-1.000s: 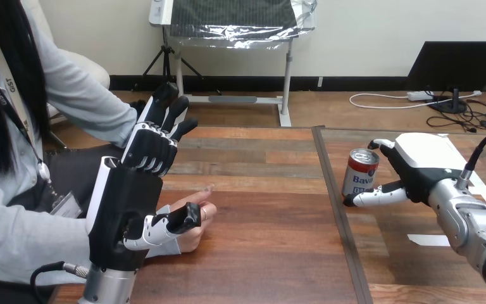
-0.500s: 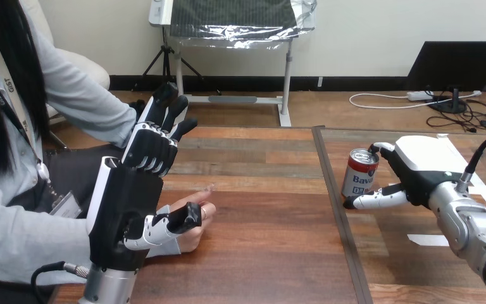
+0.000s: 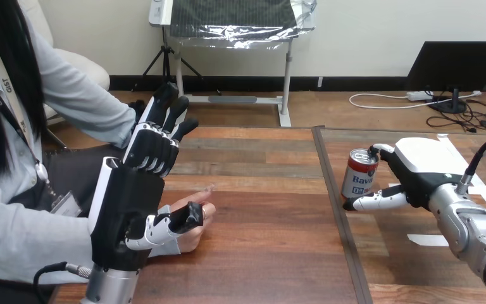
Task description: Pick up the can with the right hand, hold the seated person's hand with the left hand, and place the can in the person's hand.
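Note:
A red-and-white can stands upright on the right tabletop, close to the seam. My right hand sits just to its right, open and cupped toward it: the thumb reaches in front of the can's base and one fingertip rests by its top rim. My left hand is raised at the left with its fingers straight up, open. Its thumb lies over the person's hand, which rests on the table beside my palm.
A dark seam splits the left tabletop from the right one. White tape strips lie on the right tabletop near my right forearm. The person's torso and arm take up the left edge.
My right hand has edged slightly closer around the can, which has not moved. My left hand and the person's hand stay where they were.

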`<state>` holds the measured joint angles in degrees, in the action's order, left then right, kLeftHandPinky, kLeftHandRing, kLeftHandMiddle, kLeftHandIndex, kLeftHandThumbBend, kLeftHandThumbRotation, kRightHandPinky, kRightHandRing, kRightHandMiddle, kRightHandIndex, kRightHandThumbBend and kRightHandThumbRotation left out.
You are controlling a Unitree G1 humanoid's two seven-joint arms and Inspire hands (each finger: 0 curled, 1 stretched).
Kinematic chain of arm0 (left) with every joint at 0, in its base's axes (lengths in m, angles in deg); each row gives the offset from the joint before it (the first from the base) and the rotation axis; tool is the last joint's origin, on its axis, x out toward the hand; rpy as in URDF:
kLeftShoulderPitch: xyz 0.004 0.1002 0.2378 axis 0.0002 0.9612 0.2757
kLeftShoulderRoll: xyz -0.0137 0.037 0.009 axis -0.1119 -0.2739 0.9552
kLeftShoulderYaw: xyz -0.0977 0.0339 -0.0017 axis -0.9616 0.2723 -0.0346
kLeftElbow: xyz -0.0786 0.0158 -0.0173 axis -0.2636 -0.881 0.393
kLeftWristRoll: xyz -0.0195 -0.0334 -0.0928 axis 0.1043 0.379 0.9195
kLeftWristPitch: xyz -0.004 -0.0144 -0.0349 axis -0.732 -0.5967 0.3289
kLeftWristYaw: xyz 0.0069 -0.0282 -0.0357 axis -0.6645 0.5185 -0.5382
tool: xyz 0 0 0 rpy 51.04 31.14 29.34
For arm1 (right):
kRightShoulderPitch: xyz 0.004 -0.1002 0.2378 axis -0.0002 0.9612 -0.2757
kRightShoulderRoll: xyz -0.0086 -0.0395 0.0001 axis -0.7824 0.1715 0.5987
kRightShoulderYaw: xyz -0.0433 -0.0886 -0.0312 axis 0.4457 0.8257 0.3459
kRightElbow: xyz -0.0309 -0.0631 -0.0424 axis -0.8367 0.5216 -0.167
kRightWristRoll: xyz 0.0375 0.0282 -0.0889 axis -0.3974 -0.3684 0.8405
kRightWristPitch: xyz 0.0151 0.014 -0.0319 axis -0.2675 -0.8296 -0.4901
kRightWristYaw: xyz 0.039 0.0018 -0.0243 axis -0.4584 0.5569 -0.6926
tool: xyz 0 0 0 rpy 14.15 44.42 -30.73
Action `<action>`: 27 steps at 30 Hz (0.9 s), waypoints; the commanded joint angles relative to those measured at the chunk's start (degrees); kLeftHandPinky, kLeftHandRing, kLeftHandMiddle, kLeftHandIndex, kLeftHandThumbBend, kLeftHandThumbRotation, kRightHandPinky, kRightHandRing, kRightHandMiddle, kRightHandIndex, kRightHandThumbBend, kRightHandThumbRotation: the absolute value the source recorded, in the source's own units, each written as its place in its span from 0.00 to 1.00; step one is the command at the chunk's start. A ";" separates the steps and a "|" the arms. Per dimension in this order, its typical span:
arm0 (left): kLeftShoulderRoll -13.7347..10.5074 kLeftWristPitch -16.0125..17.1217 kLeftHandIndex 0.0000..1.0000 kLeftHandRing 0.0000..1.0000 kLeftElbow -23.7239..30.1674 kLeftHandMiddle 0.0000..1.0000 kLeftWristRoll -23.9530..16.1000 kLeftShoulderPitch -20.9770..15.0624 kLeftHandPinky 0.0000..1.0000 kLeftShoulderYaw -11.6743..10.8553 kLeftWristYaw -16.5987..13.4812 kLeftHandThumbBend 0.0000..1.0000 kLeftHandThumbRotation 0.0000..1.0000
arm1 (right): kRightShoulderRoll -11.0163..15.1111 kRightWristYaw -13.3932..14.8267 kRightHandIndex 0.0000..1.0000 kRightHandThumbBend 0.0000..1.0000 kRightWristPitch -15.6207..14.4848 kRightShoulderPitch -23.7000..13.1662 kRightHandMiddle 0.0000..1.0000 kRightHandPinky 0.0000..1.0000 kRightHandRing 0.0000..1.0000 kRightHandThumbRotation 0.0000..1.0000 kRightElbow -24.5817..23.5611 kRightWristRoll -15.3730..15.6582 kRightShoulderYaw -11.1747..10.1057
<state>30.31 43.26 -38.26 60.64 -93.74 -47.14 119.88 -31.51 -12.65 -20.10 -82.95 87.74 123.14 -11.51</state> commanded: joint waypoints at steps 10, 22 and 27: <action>0.33 -0.08 0.94 0.96 1.30 0.98 0.02 -2.56 0.90 0.14 0.20 1.00 0.50 | 0.36 0.68 0.84 1.00 1.41 -1.34 0.81 1.00 0.93 0.67 -1.11 -0.26 -0.28; 0.37 -0.03 0.95 0.96 1.14 0.98 -0.52 -2.54 0.90 -0.04 -0.12 1.00 0.52 | 0.49 0.14 0.82 1.00 0.86 -1.26 0.79 1.00 0.92 0.65 -1.10 -0.05 -0.19; 0.29 0.21 0.95 0.96 1.04 0.98 -0.32 -2.72 0.90 -0.07 0.26 1.00 0.52 | 0.63 0.09 0.81 1.00 0.98 -1.23 0.78 1.00 0.92 0.64 -1.27 -0.11 -0.24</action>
<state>30.63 42.94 -38.27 60.56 -93.72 -47.37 120.06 -31.14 -12.06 -19.16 -83.03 87.50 123.07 -11.77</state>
